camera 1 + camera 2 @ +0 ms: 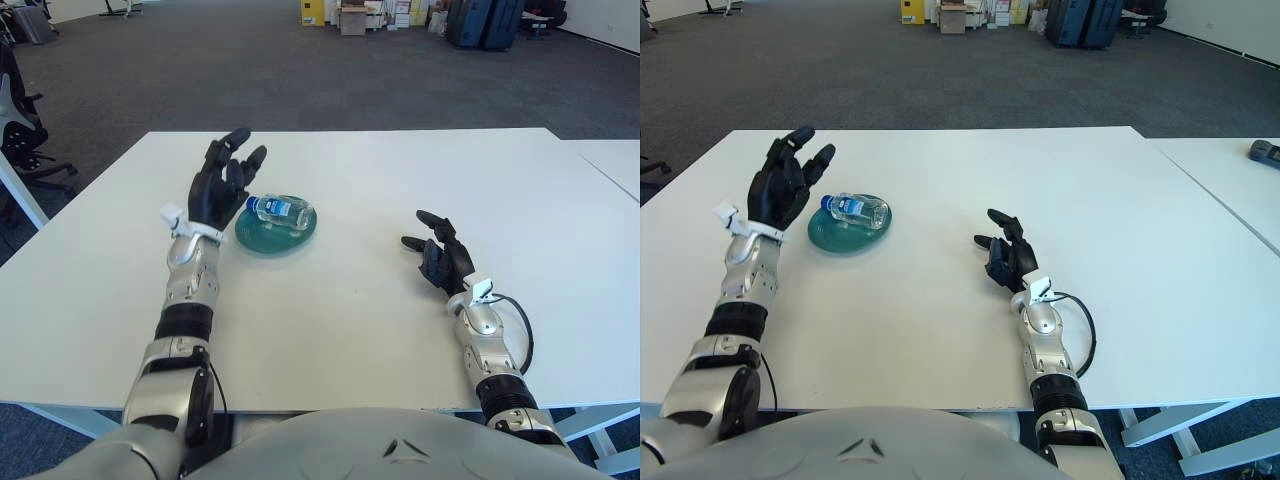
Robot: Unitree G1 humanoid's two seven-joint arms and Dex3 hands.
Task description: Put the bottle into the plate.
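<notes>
bottle (279,209) on its side in plate (262,238) | left robot hand (219,184) just left, fingers spread, empty

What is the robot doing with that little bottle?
The robot's job is to put the bottle into the plate, and that looks done. The small clear bottle lies on its side in the green plate on the white table. The left hand is raised beside the plate with its fingers spread, holding nothing. The right hand shows to the right of the plate, open and idle.
</notes>
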